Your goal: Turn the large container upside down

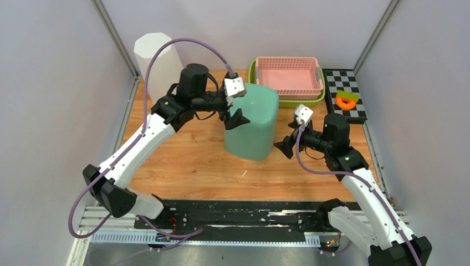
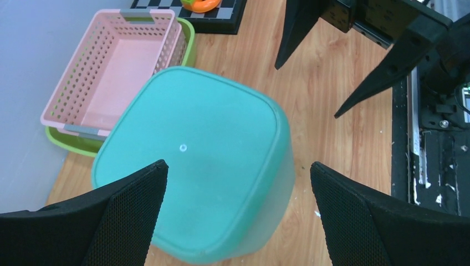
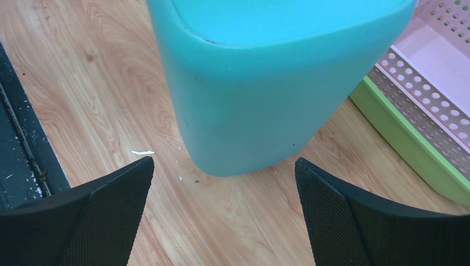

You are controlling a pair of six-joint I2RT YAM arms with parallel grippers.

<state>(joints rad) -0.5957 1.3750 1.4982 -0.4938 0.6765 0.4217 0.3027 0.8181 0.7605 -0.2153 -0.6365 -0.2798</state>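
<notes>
The large teal container (image 1: 252, 119) stands on the wooden table with its closed flat face up. It also shows in the left wrist view (image 2: 199, 160) and the right wrist view (image 3: 260, 83). My left gripper (image 1: 235, 113) is open and empty, held above the container's left top edge without touching it; in its own view (image 2: 235, 194) the fingers (image 2: 127, 210) hover over the closed top. My right gripper (image 1: 285, 144) is open and empty, raised beside the container's right side; in its own view (image 3: 221, 205) it stands apart from the container.
A pink perforated basket (image 1: 288, 76) sits inside a green tray (image 1: 302, 101) at the back. A checkerboard (image 1: 346, 91) with an orange ring toy (image 1: 346, 101) lies at the back right. A tall white container (image 1: 157, 64) stands at the back left.
</notes>
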